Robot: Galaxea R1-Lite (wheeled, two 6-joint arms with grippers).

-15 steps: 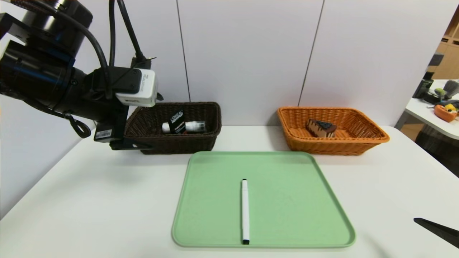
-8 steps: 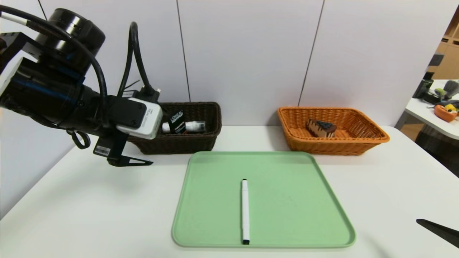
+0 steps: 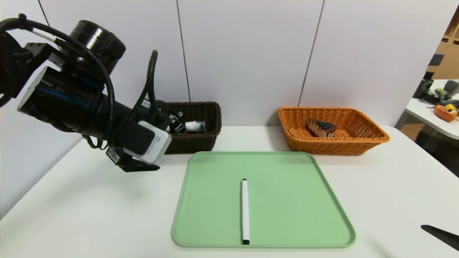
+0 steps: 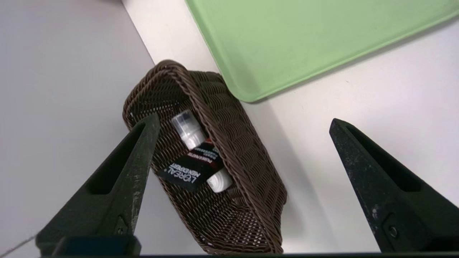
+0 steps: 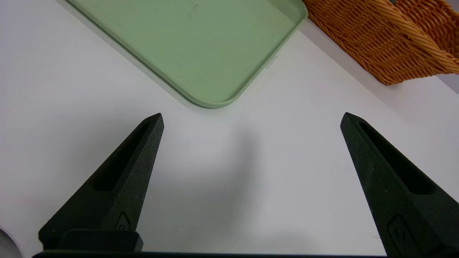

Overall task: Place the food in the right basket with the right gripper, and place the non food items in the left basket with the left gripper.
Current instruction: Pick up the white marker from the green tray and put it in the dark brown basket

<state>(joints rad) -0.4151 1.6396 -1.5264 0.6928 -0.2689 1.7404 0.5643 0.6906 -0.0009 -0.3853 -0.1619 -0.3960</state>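
Robot, two-armed: left arm [image 3: 68, 96] in glossy black cylinders, looping black cables [image 3: 152, 79], a white-edged camera block [image 3: 152, 142], pale barcode label [image 3: 113, 156]; tapering black fingers [image 4: 383, 186], slotted, with small screws [image 4: 393, 231].

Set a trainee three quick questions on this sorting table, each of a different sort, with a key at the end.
1. True or false: the cake slice sits in the orange basket.
2. Multiple choice: which item lies on the green tray?
a) a white bottle
b) a white marker
c) a black packet
3. Fill in the blank: the marker should go into the ____ basket, using the left claw, which is open.

Key: 1. true; 2. b; 3. left (the dark brown one)
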